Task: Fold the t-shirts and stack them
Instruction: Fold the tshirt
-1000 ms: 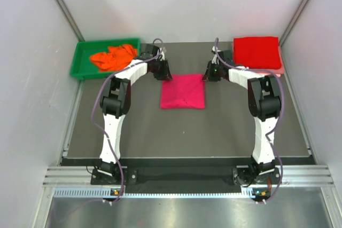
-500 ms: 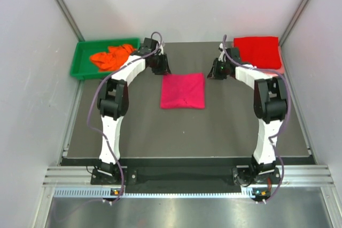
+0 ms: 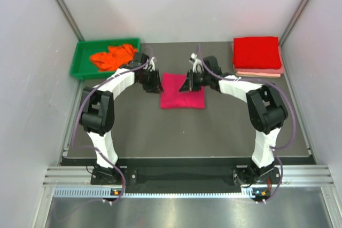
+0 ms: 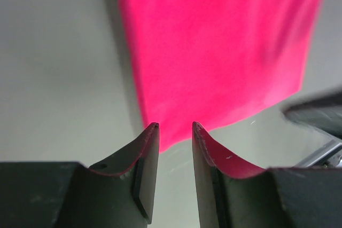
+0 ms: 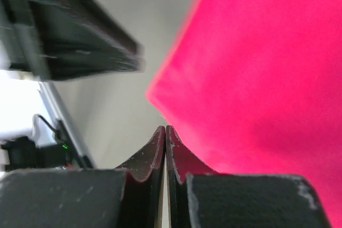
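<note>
Magenta-pink t-shirt [image 3: 183, 93] lies folded into a rough square at mid-table, flat on the dark mat [image 3: 214, 126], its edges roughly parallel to the mat's. Left gripper [image 4: 175, 126] hovers by the middle of the shirt's left edge; fingers stand a narrow gap apart and no cloth lies in that gap, with no visible pinch. Right gripper [image 5: 165, 127] hovers over the middle of the shirt; finger tips are pressed together, an edge of the cloth is just ahead of them, and no cloth shows between them. Bare mat shows on the near side of the shirt, and to its right as far as the stack. Bright red t-shirt [image 3: 256, 50] is folded at the far-right corner, lying on top of the pale pink t-shirt [image 3: 262, 71], of which only a front strip shows. Orange t-shirt [image 3: 112, 57] lies crumpled in the green tray [image 3: 78, 62] at the far-left corner. Count: four t-shirts, one of each colour; one tray; two arms.
</note>
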Robot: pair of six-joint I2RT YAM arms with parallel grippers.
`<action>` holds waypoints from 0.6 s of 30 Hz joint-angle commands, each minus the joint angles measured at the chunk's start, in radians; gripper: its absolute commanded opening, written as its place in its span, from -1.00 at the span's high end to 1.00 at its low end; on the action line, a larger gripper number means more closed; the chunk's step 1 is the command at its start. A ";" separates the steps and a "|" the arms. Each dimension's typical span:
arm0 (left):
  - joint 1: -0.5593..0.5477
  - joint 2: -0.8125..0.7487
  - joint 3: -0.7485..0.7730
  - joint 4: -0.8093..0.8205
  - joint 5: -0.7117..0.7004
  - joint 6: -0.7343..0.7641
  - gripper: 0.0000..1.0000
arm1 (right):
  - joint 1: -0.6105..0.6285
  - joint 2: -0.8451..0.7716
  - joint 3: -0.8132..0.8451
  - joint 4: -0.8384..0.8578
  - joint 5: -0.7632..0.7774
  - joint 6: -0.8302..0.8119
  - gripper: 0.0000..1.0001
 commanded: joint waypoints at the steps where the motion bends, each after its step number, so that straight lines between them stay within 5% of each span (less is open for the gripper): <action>1: 0.007 -0.063 -0.066 0.049 0.025 -0.023 0.28 | -0.016 0.107 -0.101 0.135 -0.048 0.024 1.00; 4: 0.007 -0.052 -0.078 0.044 0.001 -0.020 0.28 | -0.017 0.190 -0.092 0.100 -0.028 -0.018 1.00; 18: -0.007 -0.020 -0.038 0.105 0.156 -0.072 0.29 | -0.040 0.028 -0.079 0.029 -0.036 -0.061 1.00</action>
